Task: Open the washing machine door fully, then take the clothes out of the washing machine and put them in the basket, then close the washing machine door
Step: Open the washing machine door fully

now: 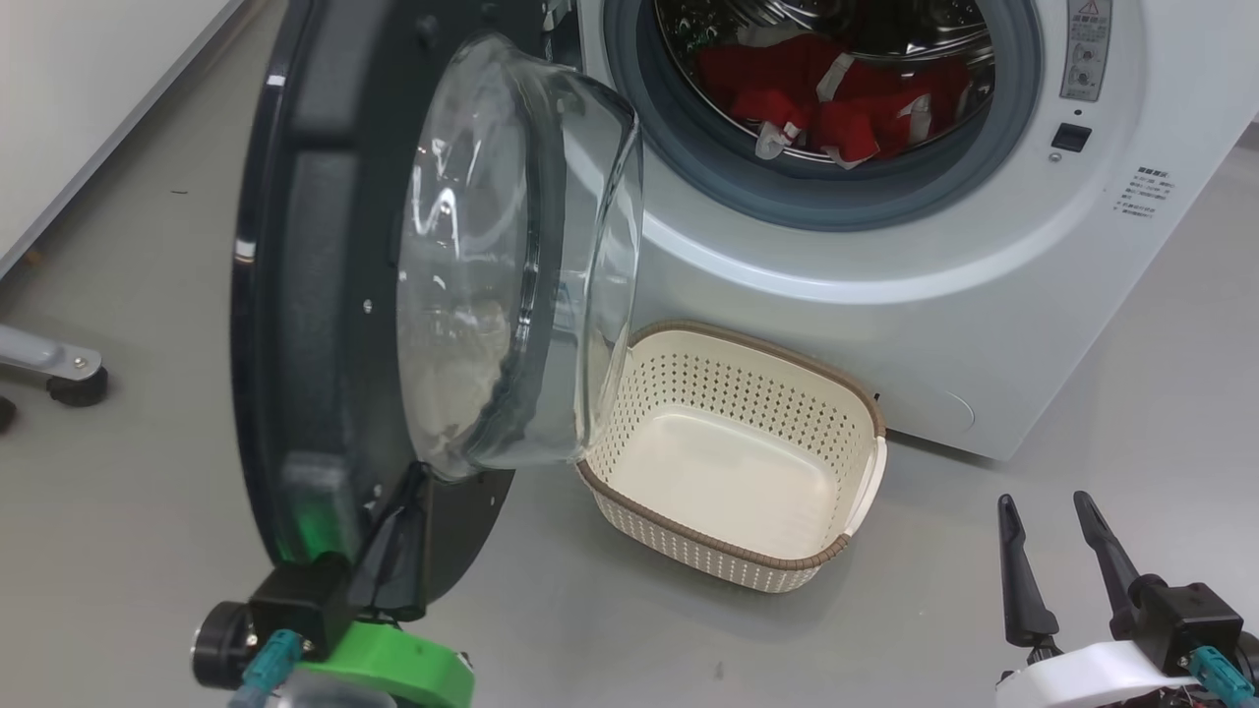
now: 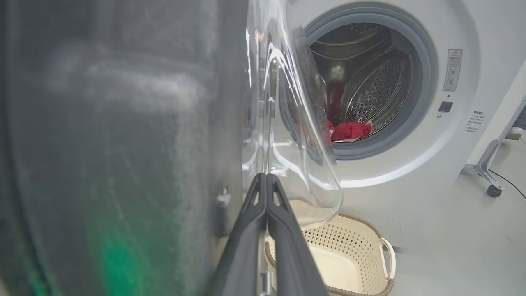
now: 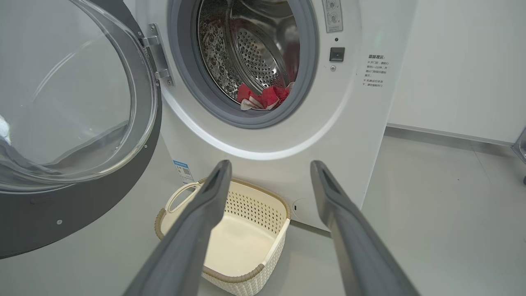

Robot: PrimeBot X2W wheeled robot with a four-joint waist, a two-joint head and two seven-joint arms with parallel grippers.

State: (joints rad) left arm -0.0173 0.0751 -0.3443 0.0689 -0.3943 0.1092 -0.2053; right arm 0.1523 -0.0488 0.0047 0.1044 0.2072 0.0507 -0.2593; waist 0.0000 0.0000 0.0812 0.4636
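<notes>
Grey floor (image 1: 148,551) fronts the washing machine (image 1: 885,295), whose red clothes (image 1: 836,93) lie in the drum (image 1: 885,25) at eleven o'clock from the empty, wide-spread right pincer (image 1: 1067,531), the basket (image 1: 728,472) at ten, while the tightly closed left pincer (image 1: 413,492) sits by the open washing machine door (image 1: 295,295) at its lower edge.

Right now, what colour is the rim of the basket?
Brown, woven-look, on the cream basket; clearest in the head view.

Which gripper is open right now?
The right gripper, its fingers spread wide apart; the left gripper is shut tight beside the washing machine door.
</notes>
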